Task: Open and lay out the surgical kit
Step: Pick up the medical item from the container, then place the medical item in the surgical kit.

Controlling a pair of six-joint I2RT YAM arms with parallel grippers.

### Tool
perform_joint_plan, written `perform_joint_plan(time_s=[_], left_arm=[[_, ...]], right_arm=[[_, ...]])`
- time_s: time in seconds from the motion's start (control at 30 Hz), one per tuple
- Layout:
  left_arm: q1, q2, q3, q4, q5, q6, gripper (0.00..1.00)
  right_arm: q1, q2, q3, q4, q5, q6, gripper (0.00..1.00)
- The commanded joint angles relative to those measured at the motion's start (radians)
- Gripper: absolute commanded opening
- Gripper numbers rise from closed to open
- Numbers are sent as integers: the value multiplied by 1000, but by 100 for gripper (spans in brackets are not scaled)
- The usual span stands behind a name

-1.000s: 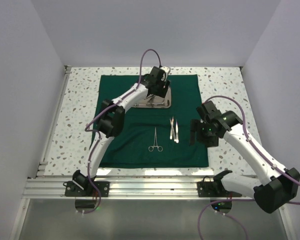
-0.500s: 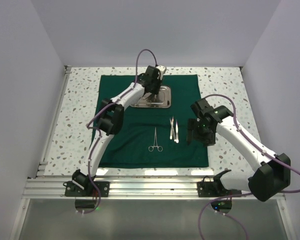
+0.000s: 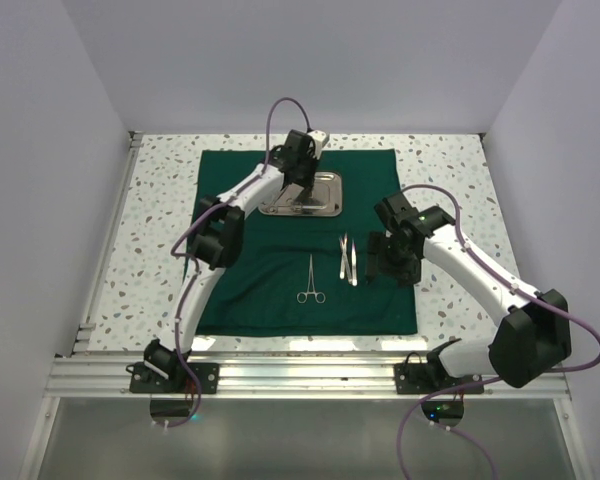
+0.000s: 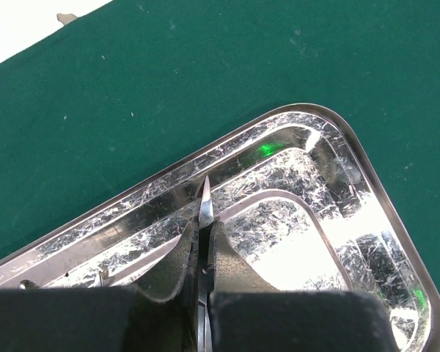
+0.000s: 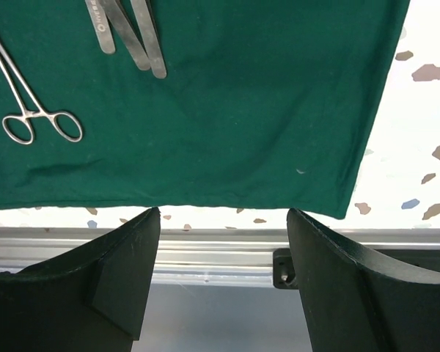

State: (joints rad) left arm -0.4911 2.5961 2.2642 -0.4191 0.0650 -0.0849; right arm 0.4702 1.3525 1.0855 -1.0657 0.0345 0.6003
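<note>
Left jaws clamp a pointed instrument [image 4: 204,209] in the tray [image 4: 308,242] — thin grip may slip; right jaws wide, empty.

The left arm [image 3: 252,190] and right arm [image 3: 480,275] are built of white links and black joints. Purple cables [image 3: 272,125] are looped along each. Black bases [image 3: 160,372] are bolted at six o'clock. The fingers [image 5: 121,275] are moulded in matte black.

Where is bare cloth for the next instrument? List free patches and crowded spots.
Free: the cloth corner right of the tray; the strip between forceps and the near hem; the far-left corner. Crowded: mid-right, where tweezers lie beside the open right gripper, and the tray, where the left gripper is shut on an instrument.
</note>
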Motion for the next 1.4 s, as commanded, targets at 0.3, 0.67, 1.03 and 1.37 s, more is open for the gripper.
perform_joint_plan(time_s=[0.3, 0.67, 1.03, 1.37], left_arm=[[31, -174, -51, -113, 121, -193, 0], [45, -295, -118, -159, 104, -288, 0], [-134, -683, -679, -147, -137, -552, 0], [-201, -731, -830, -132, -120, -638, 32]], right_arm=[[1, -7, 25, 76, -51, -37, 73], [-1, -36, 8, 96, -70, -65, 73], [-1, -90, -47, 107, -87, -109, 73], [1, -139, -82, 84, -81, -142, 73]])
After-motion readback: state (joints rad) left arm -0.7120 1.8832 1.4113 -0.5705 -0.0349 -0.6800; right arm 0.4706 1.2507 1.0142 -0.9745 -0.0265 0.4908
